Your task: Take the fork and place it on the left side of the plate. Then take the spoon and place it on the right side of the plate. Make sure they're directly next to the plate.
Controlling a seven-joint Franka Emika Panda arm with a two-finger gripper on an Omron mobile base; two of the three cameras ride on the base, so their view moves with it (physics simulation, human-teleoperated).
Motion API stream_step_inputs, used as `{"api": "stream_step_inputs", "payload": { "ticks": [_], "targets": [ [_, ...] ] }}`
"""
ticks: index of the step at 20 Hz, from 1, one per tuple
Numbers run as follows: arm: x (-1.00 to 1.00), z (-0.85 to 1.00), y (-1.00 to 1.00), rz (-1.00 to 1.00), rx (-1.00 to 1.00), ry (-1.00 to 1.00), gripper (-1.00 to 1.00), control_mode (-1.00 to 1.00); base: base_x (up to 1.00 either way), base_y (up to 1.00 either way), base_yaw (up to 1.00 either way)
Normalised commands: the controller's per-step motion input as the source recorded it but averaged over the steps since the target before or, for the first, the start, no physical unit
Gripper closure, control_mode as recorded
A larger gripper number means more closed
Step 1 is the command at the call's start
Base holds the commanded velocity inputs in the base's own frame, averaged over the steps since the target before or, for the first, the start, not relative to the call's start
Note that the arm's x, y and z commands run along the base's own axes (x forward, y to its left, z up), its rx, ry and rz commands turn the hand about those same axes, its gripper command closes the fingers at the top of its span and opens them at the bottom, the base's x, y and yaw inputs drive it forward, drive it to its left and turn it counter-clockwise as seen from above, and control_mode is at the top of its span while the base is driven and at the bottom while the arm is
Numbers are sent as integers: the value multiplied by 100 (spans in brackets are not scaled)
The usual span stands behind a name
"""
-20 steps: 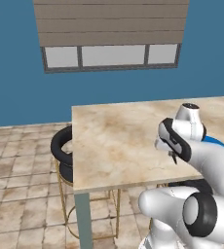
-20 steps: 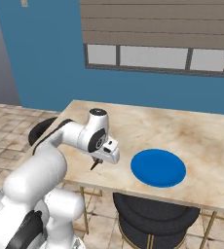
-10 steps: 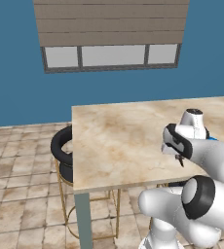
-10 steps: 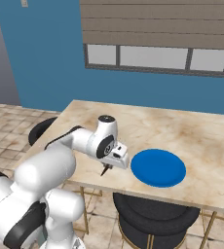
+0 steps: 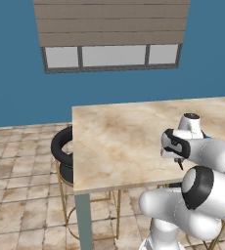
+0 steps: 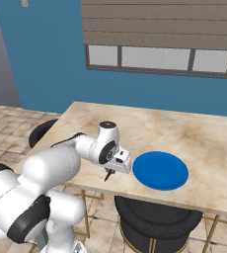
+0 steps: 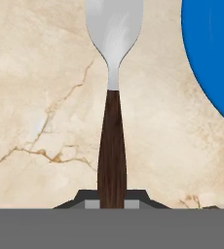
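My gripper [image 7: 112, 202] is shut on the dark brown handle of the fork [image 7: 112, 146], whose silvery head points away from the hand over the marble table. The blue plate [image 7: 216, 58] lies just to the fork's right in the hand view. In the right base view the gripper [image 6: 113, 167] hangs low over the table's near edge, a short way left of the plate [image 6: 161, 170], with the fork's dark handle [image 6: 107, 176] poking down. In the left base view the gripper [image 5: 176, 155] sits near the table's front right, and a sliver of the plate [image 5: 206, 138] shows behind the arm. The spoon is out of view.
The marble table [image 6: 204, 133] has its near edge right below the gripper. A black round stool [image 6: 155, 222] stands under that edge, and another stool [image 5: 63, 146] stands at the table's left end. A blue wall with a window [image 5: 109, 54] is behind.
The arm has carried the fork to the right, toward the plate, and lowered it nearer the tabletop. The gripper stayed shut on the handle.
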Motion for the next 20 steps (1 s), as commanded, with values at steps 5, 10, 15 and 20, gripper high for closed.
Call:
{"api": "stream_step_inputs", "payload": {
  "ticks": [5,10,15,20],
  "targets": [
    [11,-16,-1,5,0,0,100,-100,0,0,0],
    [12,-13,-5,5,0,0,100,-100,0,0,0],
    [3,-9,-8,3,0,0,100,-100,0,0,0],
    [1,-9,-8,0,0,0,100,-100,0,0,0]
  ]
}}
